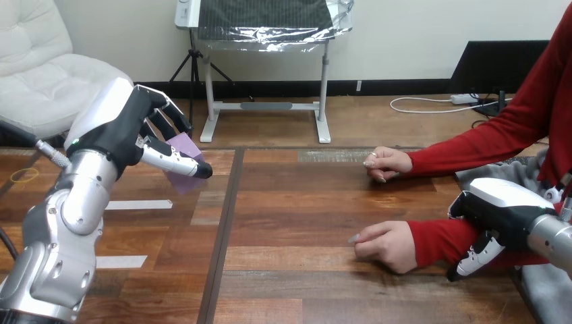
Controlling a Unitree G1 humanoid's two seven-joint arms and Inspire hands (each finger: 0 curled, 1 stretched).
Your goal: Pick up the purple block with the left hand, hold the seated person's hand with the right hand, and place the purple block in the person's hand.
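Wooden worktop (297, 202) stretches across in brown planks. The robot's silver left arm (64, 223) rises from the near left corner, and its left hand (128, 125) is lifted above the surface, fingers (172, 158) clamped on the purple block (185, 145). At the right, the right hand (502, 209) lies against a red sleeve (438, 239); whether it grips I cannot tell. The person's nearer hand (384, 246) rests loosely closed on the wood, the person's farther hand (388, 163) likewise. Two pale tape strips (138, 204) lie below the block, well apart from it.
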